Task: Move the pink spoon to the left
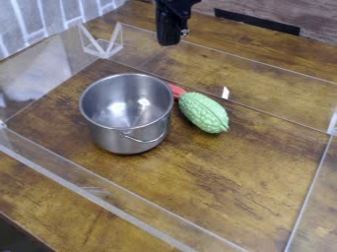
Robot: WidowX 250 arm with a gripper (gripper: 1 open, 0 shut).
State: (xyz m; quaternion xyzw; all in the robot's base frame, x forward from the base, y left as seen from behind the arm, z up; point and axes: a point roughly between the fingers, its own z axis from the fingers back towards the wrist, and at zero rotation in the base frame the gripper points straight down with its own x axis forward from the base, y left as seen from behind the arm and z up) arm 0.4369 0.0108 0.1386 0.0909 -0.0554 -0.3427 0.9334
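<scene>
- The surface is a dark brown wooden table (237, 197) with visible plank grain and lighter worn patches.
- A clear plastic barrier (79, 192) fences the work area: 1 low wall runs along the near edge, another along the right side, and the panels catch pale reflections.
- At the far left a pale, grid-like backdrop (46, 15) shows through the plastic; its nature is hard to make out.
- A dark strip (283, 22) runs along the far right edge of the table.
- 1 steel pot (128, 112) stands upright left of centre, open and with nothing visible inside.
- Just right of the pot lies a bumpy green vegetable (204, 111); whether the 2 touch cannot be told.
- The pink spoon (176, 91) shows only as a small reddish tip in the gap between the pot's far right rim and the vegetable's far end; the rest is hidden behind them.
- A thin white streak (224, 93) lies on the wood just right of the vegetable's far end.
- The gripper (168, 37) hangs at the top of the view, pointing down, well apart from the spoon; the arm above it is cut off by the frame.
- Its jaws are pressed together and hold nothing.
</scene>
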